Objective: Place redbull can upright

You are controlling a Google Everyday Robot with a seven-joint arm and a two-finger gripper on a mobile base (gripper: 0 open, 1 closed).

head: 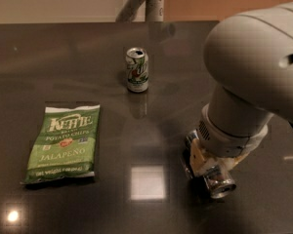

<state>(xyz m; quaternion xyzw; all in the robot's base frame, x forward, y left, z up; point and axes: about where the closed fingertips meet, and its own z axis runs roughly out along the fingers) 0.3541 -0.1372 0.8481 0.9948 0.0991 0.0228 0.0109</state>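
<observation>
Grasp done; holding the redbull can [219, 184] clamped in the gripper [206, 171] at near right, low over the table [112, 130]; tilted, one end toward the near edge; yet to stand it upright and let go.

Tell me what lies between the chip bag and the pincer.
Only bare, shiny tabletop separates the chip bag from the pincer, which grips the slim can at lower right, in the camera view.
</observation>
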